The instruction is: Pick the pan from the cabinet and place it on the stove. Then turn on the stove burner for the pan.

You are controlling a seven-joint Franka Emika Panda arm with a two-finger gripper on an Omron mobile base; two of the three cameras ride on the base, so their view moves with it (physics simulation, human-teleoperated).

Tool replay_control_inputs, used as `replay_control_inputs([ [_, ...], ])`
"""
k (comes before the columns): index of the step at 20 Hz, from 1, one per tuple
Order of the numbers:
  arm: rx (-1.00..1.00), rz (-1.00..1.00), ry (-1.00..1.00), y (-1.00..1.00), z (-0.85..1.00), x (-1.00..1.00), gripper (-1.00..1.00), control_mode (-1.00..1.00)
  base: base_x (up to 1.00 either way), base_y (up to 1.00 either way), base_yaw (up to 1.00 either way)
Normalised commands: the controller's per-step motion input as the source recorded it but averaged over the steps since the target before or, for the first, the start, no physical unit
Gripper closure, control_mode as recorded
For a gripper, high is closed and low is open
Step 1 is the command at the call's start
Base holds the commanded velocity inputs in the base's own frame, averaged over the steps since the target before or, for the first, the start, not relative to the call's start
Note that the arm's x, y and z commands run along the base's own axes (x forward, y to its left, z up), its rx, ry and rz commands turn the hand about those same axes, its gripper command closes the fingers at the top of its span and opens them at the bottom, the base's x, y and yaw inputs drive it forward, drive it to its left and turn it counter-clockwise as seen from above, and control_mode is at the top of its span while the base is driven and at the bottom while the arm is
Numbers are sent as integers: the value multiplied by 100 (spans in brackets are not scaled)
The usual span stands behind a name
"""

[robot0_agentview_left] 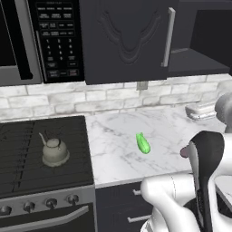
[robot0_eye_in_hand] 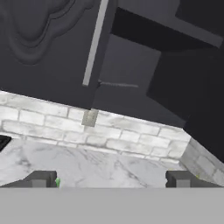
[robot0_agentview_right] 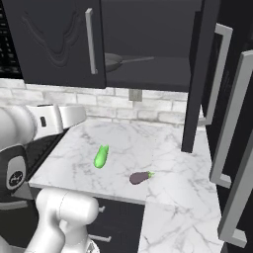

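The pan [robot0_agentview_right: 113, 62] sits inside the cabinet [robot0_agentview_right: 54, 39] on its shelf, the long thin handle pointing right. The cabinet's left door is shut and the right door [robot0_agentview_right: 196, 74] stands swung open. My gripper [robot0_eye_in_hand: 111, 179] is open, its two dark fingertips [robot0_eye_in_hand: 43, 179] far apart with nothing between them. It hovers over the counter below the cabinet and looks forward into the open cabinet and at the brick wall. The stove [robot0_agentview_left: 27, 136] lies at the left with its row of dark knobs [robot0_agentview_left: 50, 202] on the silver front.
A small pale-grey kettle [robot0_agentview_left: 54, 152] stands on the stove's grates. A green vegetable [robot0_agentview_right: 101, 155] and a purple eggplant [robot0_agentview_right: 140, 177] lie on the marble counter [robot0_agentview_right: 163, 148]. A microwave [robot0_agentview_left: 41, 41] hangs above the stove. Tall black doors with silver handles [robot0_agentview_right: 232, 123] stand at the right.
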Motion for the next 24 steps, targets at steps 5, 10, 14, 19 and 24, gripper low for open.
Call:
replay_control_inputs([
  [5, 21, 20, -15, 47, 21, 13, -100, -100, 0, 0, 0],
  [10, 12, 11, -19, 25, 48, 18, -100, -100, 0, 0, 0],
  [14, 7, 3, -17, 3, 48, 21, -100, -100, 0, 0, 0],
  [19, 4, 0, -3, -7, 18, 31, -100, -100, 0, 0, 0],
  [24, 1, -3, 0, -11, 1, 46, -100, -100, 0, 0, 0],
])
